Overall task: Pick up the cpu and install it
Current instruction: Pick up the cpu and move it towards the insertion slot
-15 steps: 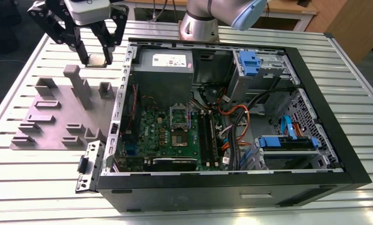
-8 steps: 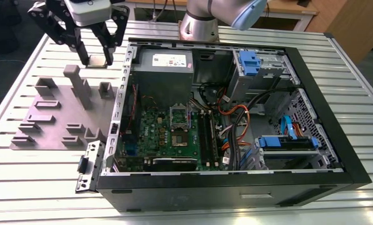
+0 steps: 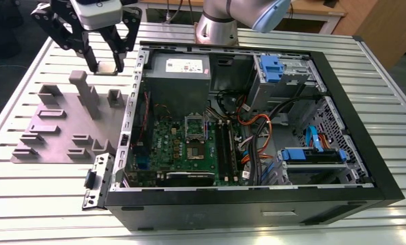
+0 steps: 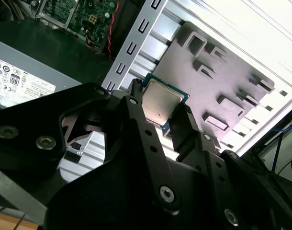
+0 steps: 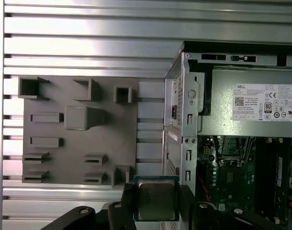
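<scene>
One printed label
A white label (image 5: pixel 264 102) with small print and symbols lies on the grey box (image 5: pixel 218 115); most of it cannot be read.

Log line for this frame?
claw: shut on cpu | position: airborne beside fixture plate, outside PC case | install: not yet done

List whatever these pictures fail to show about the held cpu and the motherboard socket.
Underside of the small flat square silver-grey cpu: turned away from the camera in both wrist views.
The cpu's two gripped edges: covered by fingers of the black tool in the first wrist view.
Rectangular silver socket frame on the green motherboard: too small in the exterior view to tell pins or latch position.
</scene>
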